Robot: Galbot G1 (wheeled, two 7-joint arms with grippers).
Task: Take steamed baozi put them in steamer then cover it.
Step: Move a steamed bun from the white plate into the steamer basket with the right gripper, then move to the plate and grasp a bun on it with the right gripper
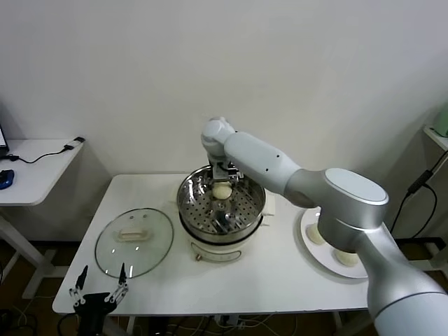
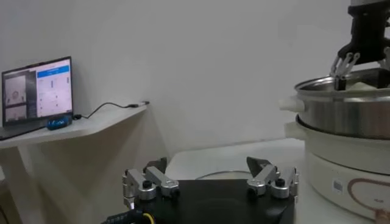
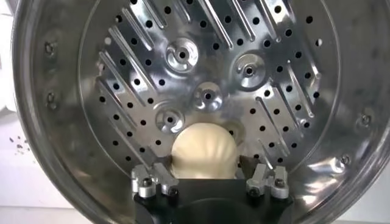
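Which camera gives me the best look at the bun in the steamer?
Right wrist view: the bun fills the foreground on the perforated tray. Head view shows it small under the right gripper. Left wrist view hides it.

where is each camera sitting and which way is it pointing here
Head view: up on the head, looking down at the table; right arm reaches over the steamer, left gripper low.
Left wrist view: low by the table, facing sideways; left gripper open, steamer beside.
Right wrist view: above the steamer, looking in; right gripper open around a bun.
All three share the steamer.
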